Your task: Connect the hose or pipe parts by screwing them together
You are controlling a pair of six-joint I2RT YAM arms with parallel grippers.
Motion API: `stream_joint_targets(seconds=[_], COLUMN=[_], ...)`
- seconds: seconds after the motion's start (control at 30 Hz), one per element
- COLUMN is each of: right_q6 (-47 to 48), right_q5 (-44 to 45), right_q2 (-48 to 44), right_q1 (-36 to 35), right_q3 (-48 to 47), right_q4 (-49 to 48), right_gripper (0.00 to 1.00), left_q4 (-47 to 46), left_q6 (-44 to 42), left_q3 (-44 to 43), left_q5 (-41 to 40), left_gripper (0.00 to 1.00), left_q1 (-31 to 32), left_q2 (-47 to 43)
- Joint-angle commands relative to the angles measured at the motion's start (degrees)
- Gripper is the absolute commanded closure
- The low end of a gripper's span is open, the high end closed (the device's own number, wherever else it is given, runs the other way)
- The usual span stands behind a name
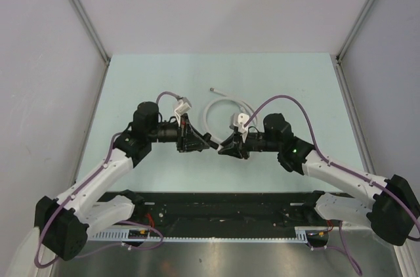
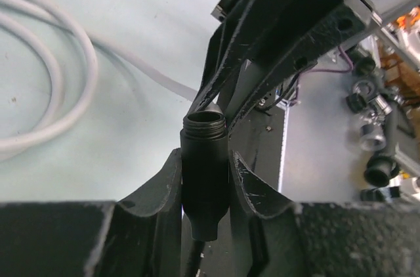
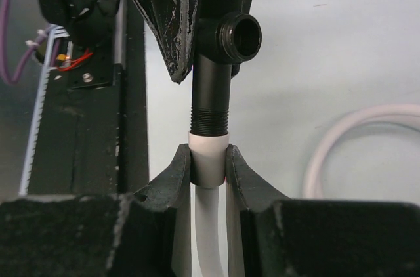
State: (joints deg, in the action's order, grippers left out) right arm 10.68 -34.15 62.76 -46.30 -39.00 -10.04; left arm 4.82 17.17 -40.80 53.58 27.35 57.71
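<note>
Lab test cell I operate remotely: pale mint-green desk [image 1: 164, 73] walled by plain grey panels [image 1: 223, 1] on aluminium posts [image 1: 81, 11].

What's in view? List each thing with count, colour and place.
tube: one, white, looped on the table, an end in the right pincer
fitting: one, black, threaded, in the left pincer, meeting the tube end
small parts: several, black or silvery, beyond the table's near edge
table: one, pale green
cables: two, purple, one along each arm
arms: two, white and black, from the near edge
left pincer: black, shut on fitting
right pincer: black, shut on tube
</note>
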Motion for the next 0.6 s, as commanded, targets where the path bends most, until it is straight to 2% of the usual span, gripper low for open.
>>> stream_joint_targets(seconds=[0.0,0.23,0.57], right_q6=[-2.59,-4.35,-7.34], right_q5=[-13.82,-18.66,-26.40], right_q2=[-2.56,-3.00,-1.50], right_q1=[-0.63,1.48,3.06], right_q3=[-3.01,-3.10,-3.36], right_q4=[-15.53,-16.32,-17.55], right_gripper=[1.00,1.00,1.00], left_q4=[-4.02,-7.63,-7.90], left_q6=[-9.94,-15.84,-25.69], left_q3=[1.42,1.42,1.60], left_q5=[5.03,11.80,16.81], left_gripper=[1.00,1.00,1.00], left_q1=[6.66,7.10,7.27], left_q2=[-1.20,-0.23,1.60])
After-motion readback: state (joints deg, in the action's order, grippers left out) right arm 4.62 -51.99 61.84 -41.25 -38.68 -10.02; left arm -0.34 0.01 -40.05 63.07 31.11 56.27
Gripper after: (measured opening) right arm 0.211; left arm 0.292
